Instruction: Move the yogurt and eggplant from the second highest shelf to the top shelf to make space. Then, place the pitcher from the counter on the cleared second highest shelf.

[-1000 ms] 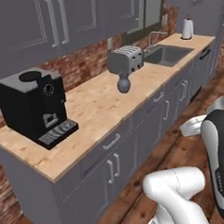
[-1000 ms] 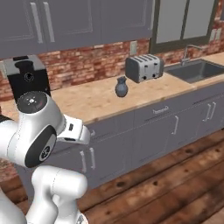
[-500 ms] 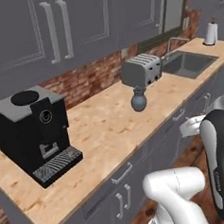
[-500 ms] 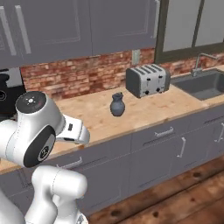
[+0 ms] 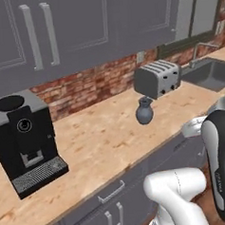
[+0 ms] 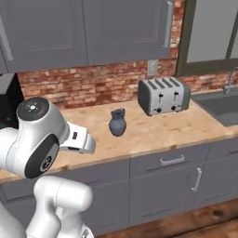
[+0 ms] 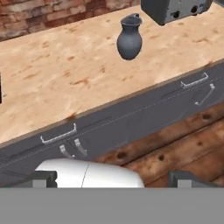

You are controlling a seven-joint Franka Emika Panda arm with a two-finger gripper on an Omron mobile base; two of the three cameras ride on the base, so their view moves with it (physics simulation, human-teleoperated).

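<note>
As the base rolls nearer, the pitcher [image 5: 144,111] looms larger on the counter [image 5: 97,144]; gripper [image 7: 113,178] jaws spread, empty, likely approaching for pickup.

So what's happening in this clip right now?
The robot faces the counter with nothing in its end effector, whose finger tips show far apart at the bottom of the hand view. The pitcher stands upright on the wood, untouched, a little ahead of the silver toaster. A black coffee machine sits further along, and a sink lies past the toaster. The hand camera looks down over the pitcher and the drawer fronts.
</note>
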